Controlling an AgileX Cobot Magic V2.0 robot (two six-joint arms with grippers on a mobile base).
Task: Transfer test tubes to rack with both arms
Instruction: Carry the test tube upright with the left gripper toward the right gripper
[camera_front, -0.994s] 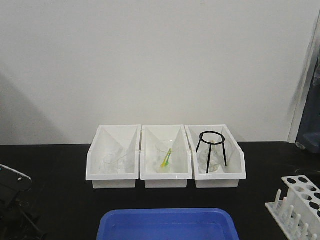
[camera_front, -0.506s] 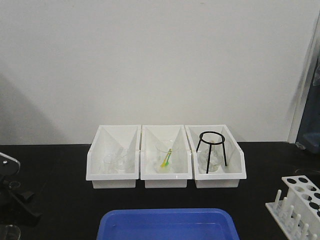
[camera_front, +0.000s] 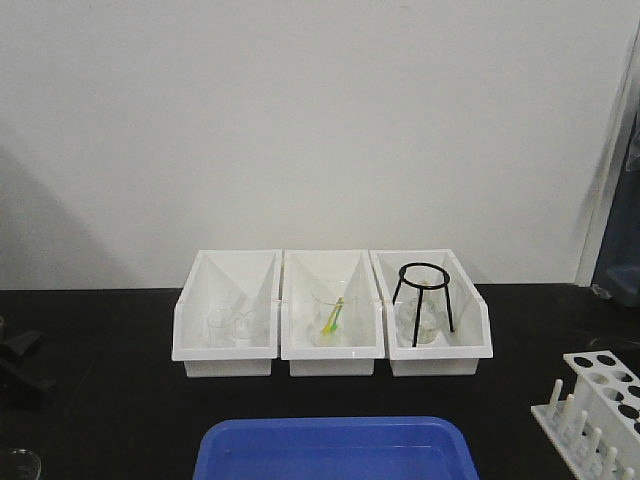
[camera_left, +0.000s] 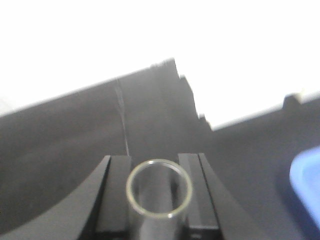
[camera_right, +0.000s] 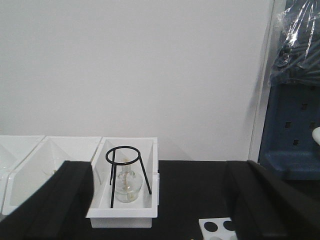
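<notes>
Front view: your left arm (camera_front: 18, 362) has moved almost out of the frame at its left edge, so the pickup looks done. The rack (camera_front: 598, 408) sits at the front right corner, and the bins (camera_front: 330, 364) hold glassware (the right one's under a tripod (camera_front: 424, 300)).

Left wrist: the left gripper (camera_left: 155, 167) pinches a tube (camera_left: 159, 212).

Right wrist: the right gripper (camera_right: 160, 200) is spread, holding nothing.

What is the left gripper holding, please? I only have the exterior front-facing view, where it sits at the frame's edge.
Observer: In the left wrist view, the left gripper has a test tube between its fingers, open rim towards the camera.
Operator: Thank you. Is the right gripper free?
Observer: Yes. The right wrist view shows the right gripper open with nothing between its fingers, facing the black tripod.
</notes>
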